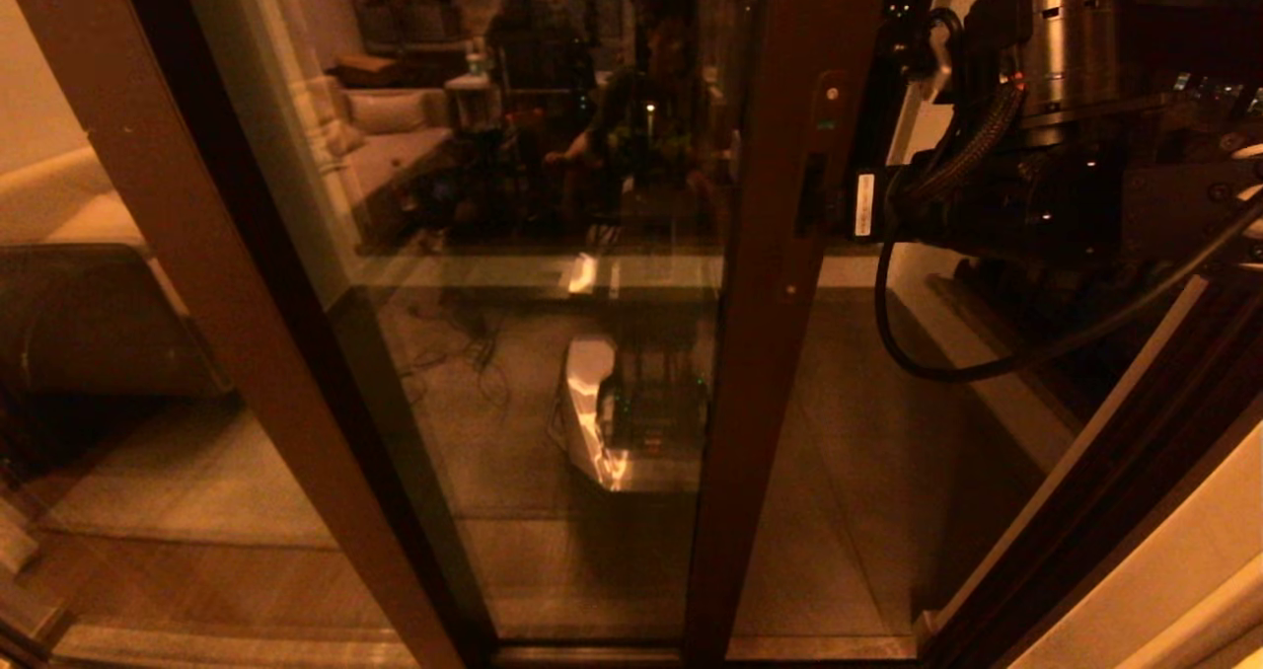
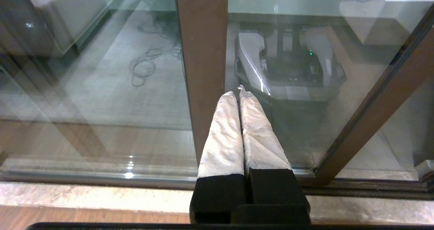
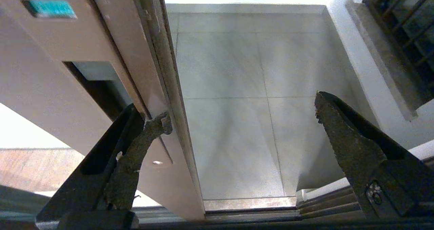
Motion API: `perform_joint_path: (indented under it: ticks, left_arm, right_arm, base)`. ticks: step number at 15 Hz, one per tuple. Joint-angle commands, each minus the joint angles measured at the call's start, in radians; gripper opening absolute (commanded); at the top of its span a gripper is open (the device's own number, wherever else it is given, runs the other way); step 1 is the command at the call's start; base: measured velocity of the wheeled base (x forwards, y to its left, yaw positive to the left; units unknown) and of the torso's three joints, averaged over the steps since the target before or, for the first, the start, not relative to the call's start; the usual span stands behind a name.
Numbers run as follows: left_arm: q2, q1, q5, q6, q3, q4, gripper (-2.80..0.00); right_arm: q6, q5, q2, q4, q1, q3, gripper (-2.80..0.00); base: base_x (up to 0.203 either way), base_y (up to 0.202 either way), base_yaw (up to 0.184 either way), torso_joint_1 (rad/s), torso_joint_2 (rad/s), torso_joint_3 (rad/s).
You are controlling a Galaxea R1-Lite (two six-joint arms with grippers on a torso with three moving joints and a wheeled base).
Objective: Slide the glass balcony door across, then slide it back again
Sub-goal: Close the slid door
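The left hand (image 2: 239, 92) is parked low before the glass, its wrapped fingers (image 2: 223, 135) pressed together on nothing. The door (image 1: 513, 284) fills the middle of the head view, its handle rail (image 1: 770, 284) standing right of centre with an open gap to the tiled balcony floor (image 3: 237, 121) beyond its edge. The right hand (image 3: 240, 111) is at that rail, spread wide: one finger (image 3: 145, 135) rests against the rail's edge just below the handle slot (image 3: 98, 87), the other hangs free over the gap.

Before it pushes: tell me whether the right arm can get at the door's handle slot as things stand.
Probably yes. The right tool stands open at the glass balcony door; one finger already lies against the rail beside the handle slot, nothing between. The left tool is shut, parked low.
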Motion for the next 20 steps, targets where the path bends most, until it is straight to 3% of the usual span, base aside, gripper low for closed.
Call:
perform_joint_path:
  ticks: [1,20]
  left_arm:
    - [0.0,0.0,0.0,-0.001,0.0,0.0,-2.8]
    - [0.0,0.0,0.0,-0.001,0.0,0.0,-2.8]
  right_arm:
    - [0.001,0.002,-0.008,0.001,-0.004,0.0,0.0]
    - [-0.002,0.004,-0.046,0.001,-0.068,0.046,0.0]
  base:
    - [0.0,0.0,0.0,0.0,0.0,0.0]
    - [0.0,0.0,0.0,0.0,0.0,0.0]
